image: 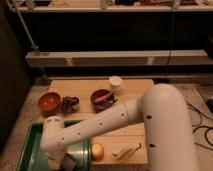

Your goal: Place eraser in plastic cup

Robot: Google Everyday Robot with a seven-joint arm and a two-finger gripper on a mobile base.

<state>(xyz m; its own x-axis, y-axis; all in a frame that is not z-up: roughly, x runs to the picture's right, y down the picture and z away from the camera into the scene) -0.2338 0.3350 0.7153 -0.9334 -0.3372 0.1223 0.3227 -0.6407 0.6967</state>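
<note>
White and bulky, the arm (125,117) bends from the lower right down across the wooden table (135,87). Its gripper (61,163) sits low in the green tray (34,145), and its grip cannot be told. A greyish block beside it may be the eraser (69,162). Behind stand a red bowl (49,101), a bowl of dark fruit (69,103) and a white cup (115,82)

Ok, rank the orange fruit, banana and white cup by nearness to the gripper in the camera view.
The gripper sits low over the green tray, bottom left.
1. Orange fruit, just right of the tray.
2. Banana, farther right near the front edge.
3. White cup, at the table's back.
</note>
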